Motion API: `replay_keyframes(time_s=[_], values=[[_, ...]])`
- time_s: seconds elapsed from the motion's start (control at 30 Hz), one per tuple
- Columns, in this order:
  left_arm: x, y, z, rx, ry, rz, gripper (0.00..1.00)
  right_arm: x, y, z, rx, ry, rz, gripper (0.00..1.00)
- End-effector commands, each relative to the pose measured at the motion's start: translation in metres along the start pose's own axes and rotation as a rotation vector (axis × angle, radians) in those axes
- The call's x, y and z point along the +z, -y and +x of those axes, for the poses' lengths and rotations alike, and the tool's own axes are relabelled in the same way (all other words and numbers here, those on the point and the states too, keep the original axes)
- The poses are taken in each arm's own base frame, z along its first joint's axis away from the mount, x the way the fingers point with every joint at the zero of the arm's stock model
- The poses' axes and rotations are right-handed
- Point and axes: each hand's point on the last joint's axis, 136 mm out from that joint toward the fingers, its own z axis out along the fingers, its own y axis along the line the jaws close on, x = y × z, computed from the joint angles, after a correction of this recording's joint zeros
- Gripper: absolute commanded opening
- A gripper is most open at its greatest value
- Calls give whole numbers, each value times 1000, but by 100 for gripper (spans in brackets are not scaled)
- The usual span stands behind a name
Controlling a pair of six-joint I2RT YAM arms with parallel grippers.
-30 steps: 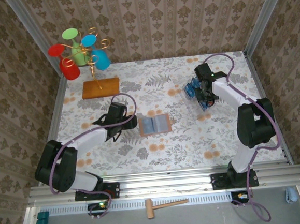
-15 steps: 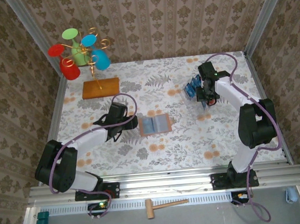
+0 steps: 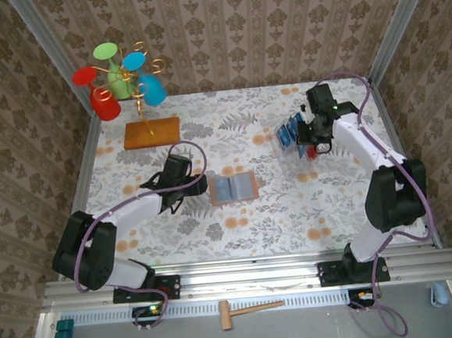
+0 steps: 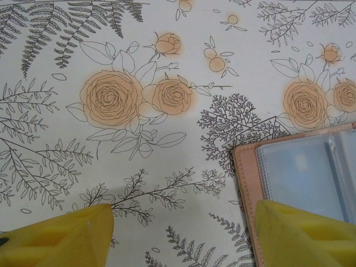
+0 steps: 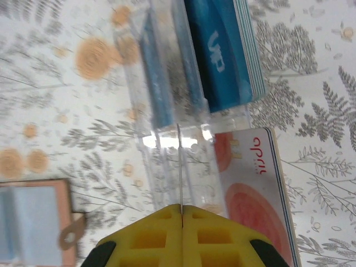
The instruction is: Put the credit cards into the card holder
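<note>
Several blue credit cards (image 5: 222, 55) stand on edge in the slots of a clear plastic tray (image 5: 167, 139) at the table's right back (image 3: 288, 131). My right gripper (image 5: 181, 207) is shut on one thin card, seen edge-on, that rises from the tray; in the top view this gripper (image 3: 315, 142) hangs over the tray's right end. The card holder (image 3: 234, 188) lies open at mid table, greyish-blue inside. My left gripper (image 4: 182, 214) is open just left of it, low over the cloth, its right finger over the holder's (image 4: 300, 172) left border.
A white card with a red spot (image 5: 256, 189) lies under the tray's near end. A wooden slab (image 3: 152, 132) with a stem of coloured cups (image 3: 121, 79) stands at the back left. A wooden mallet (image 3: 249, 311) lies in front of the rail.
My right gripper has shut on a card at the tray, and that arm has drawn towards the back right. The left arm and the card holder have not moved.
</note>
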Motion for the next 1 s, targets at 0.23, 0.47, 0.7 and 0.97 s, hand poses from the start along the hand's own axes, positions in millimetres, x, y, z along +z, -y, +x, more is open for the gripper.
replay_keyframes(time_s=[0.23, 0.47, 0.7, 0.97], values=[[-5, 1, -1, 72, -20, -42, 69, -54, -49, -15, 89, 122, -278, 0], [0, 11, 2, 133, -38, -73, 69, -40, -103, 9, 132, 133, -502, 0], [8, 20, 3, 192, -57, -118, 69, 8, -142, 51, 119, 90, -571, 0], [16, 26, 3, 242, -75, -161, 69, 50, -152, 77, 154, 72, -637, 0]])
